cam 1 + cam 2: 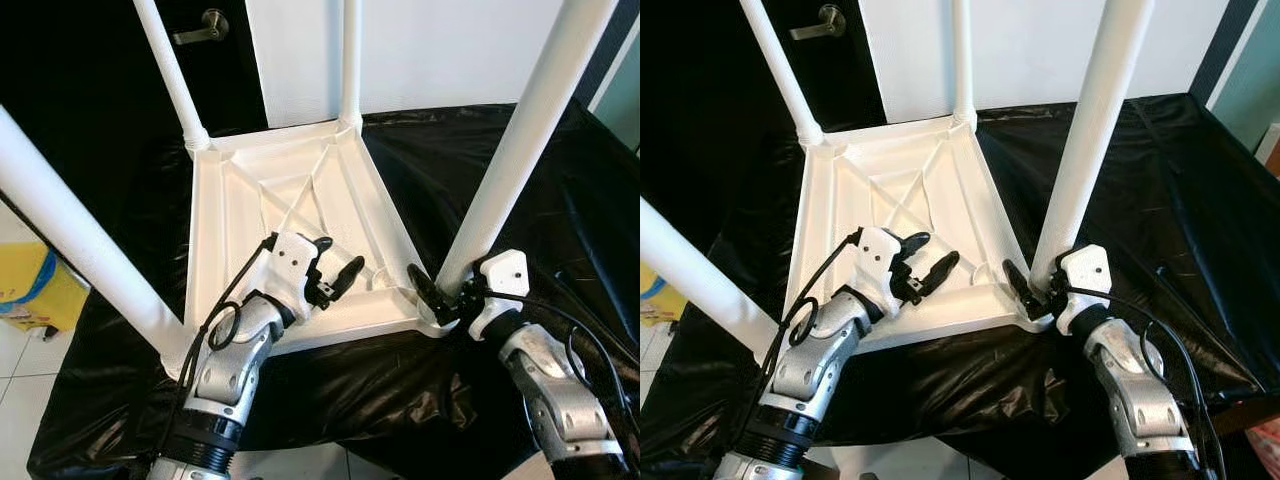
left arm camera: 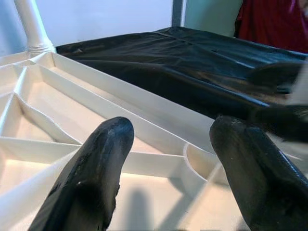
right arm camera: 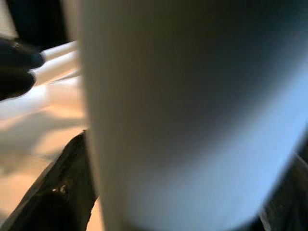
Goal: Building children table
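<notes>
A white children's table point(image 1: 205, 230) lies upside down on a black sheet, its ribbed underside facing up and its legs standing up from the corners. My left gripper point(image 1: 342, 256) hovers open over the underside near the near right corner, with nothing between its fingers point(image 2: 96, 168). My right gripper point(image 1: 445, 295) is at the foot of the near right leg point(image 1: 520, 140), open around it where it meets the corner. In the right wrist view the leg point(image 3: 192, 110) stands close between the black fingers point(image 3: 57, 202).
The black sheet point(image 1: 560, 220) covers the surface around the table. The near left leg point(image 1: 80, 250) slants up beside my left arm. A dark door with a lever handle point(image 1: 205, 27) stands behind. A yellow box point(image 1: 35, 290) sits on the floor at the left.
</notes>
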You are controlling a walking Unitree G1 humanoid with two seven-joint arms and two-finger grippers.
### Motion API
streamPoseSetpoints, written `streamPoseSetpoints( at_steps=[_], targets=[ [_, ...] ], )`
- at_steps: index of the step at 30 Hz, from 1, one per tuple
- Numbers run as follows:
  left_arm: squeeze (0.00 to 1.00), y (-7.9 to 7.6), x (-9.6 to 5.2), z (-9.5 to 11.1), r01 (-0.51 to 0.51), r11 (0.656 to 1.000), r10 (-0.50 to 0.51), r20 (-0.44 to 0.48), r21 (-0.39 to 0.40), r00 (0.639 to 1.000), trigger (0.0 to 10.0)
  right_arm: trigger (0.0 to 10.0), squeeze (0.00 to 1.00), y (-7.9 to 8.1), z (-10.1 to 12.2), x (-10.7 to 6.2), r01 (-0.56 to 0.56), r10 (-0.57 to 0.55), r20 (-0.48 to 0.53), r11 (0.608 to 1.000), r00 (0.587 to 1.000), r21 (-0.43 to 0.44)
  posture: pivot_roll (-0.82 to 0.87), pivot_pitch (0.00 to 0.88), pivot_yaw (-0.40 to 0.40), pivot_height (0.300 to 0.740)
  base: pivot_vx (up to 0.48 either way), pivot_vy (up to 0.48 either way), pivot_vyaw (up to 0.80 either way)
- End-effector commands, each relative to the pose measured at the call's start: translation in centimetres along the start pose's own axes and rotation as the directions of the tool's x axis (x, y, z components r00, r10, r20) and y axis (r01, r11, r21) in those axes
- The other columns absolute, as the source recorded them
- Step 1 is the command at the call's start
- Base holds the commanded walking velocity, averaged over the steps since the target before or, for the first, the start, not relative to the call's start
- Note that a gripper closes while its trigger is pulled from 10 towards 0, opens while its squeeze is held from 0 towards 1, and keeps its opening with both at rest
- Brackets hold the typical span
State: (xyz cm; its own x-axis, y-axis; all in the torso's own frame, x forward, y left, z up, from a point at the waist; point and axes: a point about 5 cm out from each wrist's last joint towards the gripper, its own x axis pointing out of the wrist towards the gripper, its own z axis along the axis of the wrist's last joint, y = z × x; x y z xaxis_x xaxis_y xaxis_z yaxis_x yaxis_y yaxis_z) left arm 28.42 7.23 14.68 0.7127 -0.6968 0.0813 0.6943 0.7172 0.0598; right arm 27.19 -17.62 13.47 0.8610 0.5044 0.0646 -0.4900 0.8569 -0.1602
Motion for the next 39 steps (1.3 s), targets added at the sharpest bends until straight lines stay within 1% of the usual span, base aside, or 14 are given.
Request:
streamPoseSetpoints(
  at_steps=[1,2,3,4,9,14,18,19,22,27,29,32,36,39],
  targets=[
    [0.00,-1.0,-0.2,-0.1,0.133,0.991,-0.133,-0.012,-0.010,0.991,10.0,10.0,0.00,0.2,-0.5,0.4,-0.072,0.072,-0.014,0.997,0.997,0.009,-0.18,0.000,0.010,0.740,0.000,0.000,0.00],
    [0.00,-1.1,-0.2,-0.2,0.139,0.990,-0.139,-0.019,-0.023,0.990,10.0,6.2,0.00,0.2,-0.6,0.4,-0.088,0.088,-0.019,0.996,0.996,0.016,-0.17,0.000,0.009,0.740,0.000,0.000,0.00],
    [0.00,-1.1,-0.2,-0.2,0.139,0.990,-0.139,-0.019,-0.023,0.990,10.0,6.2,0.00,0.2,-0.6,0.4,-0.088,0.088,-0.019,0.996,0.996,0.016,-0.17,0.000,0.009,0.740,0.000,0.000,0.00],
    [0.00,-1.4,-0.1,-0.5,0.151,0.988,-0.151,-0.042,-0.015,0.988,10.0,0.0,0.00,0.6,-1.3,0.7,-0.126,0.127,-0.045,0.992,0.991,0.031,-0.16,0.000,0.004,0.740,0.000,0.000,0.00],
    [0.00,-1.4,0.0,-0.7,0.139,0.990,-0.138,-0.053,0.012,0.989,10.0,0.0,0.00,0.9,-2.3,0.8,-0.172,0.174,-0.064,0.985,0.983,0.029,-0.14,0.000,0.002,0.740,0.000,0.000,0.00],
    [0.00,-1.3,0.2,-0.8,0.123,0.989,-0.119,-0.047,0.083,0.992,10.0,0.0,0.00,0.8,-2.9,0.8,-0.155,0.157,-0.067,0.987,0.985,0.037,-0.14,0.000,0.006,0.740,0.000,0.000,0.00],
    [0.00,-1.2,0.2,-0.9,0.123,0.988,-0.119,-0.046,0.089,0.992,10.0,0.0,0.00,0.7,-3.1,0.8,-0.137,0.141,-0.065,0.989,0.988,0.054,-0.15,0.000,0.008,0.740,0.000,0.000,0.00],
    [0.00,-1.0,0.3,-0.8,0.121,0.989,-0.118,-0.039,0.081,0.992,10.0,10.0,0.00,0.7,-3.2,0.8,-0.122,0.126,-0.063,0.991,0.990,0.061,-0.15,0.000,0.008,0.740,0.000,0.000,0.00],
    [0.00,-0.7,0.3,-0.8,0.122,0.991,-0.121,-0.028,0.047,0.992,10.0,10.0,0.00,0.7,-3.1,1.0,-0.067,0.071,-0.050,0.995,0.996,0.073,-0.15,0.000,0.009,0.740,0.000,0.000,0.00],
    [0.00,-0.4,0.3,-0.8,0.116,0.992,-0.115,-0.017,0.056,0.993,10.0,10.0,0.00,0.9,-3.1,1.4,0.077,-0.075,-0.060,0.996,0.995,0.043,-0.15,0.000,0.006,0.740,0.000,0.000,0.00],
    [0.00,-0.4,0.3,-0.8,0.116,0.992,-0.115,-0.017,0.056,0.993,10.0,10.0,0.00,0.9,-3.1,1.4,0.077,-0.075,-0.060,0.996,0.995,0.043,-0.15,0.000,0.006,0.740,0.000,0.000,0.00],
    [0.00,-0.6,0.4,-1.0,0.129,0.991,-0.129,-0.006,0.037,0.992,10.0,10.0,0.00,1.3,-3.4,1.3,0.260,-0.256,-0.072,0.964,0.964,0.053,-0.15,0.000,0.000,0.740,0.000,0.000,0.00],
    [0.00,-1.0,0.3,-1.1,0.181,0.983,-0.181,0.011,0.003,0.983,10.0,10.0,0.00,2.0,-4.0,1.3,0.346,-0.338,-0.108,0.935,0.935,0.075,-0.15,0.000,0.000,0.740,0.000,0.000,0.00],
    [0.00,-1.0,0.3,-1.1,0.181,0.983,-0.181,0.011,0.003,0.983,10.0,10.0,0.00,2.0,-4.0,1.3,0.346,-0.338,-0.108,0.935,0.935,0.075,-0.15,0.000,0.000,0.740,0.000,0.000,0.00]
  ],
)
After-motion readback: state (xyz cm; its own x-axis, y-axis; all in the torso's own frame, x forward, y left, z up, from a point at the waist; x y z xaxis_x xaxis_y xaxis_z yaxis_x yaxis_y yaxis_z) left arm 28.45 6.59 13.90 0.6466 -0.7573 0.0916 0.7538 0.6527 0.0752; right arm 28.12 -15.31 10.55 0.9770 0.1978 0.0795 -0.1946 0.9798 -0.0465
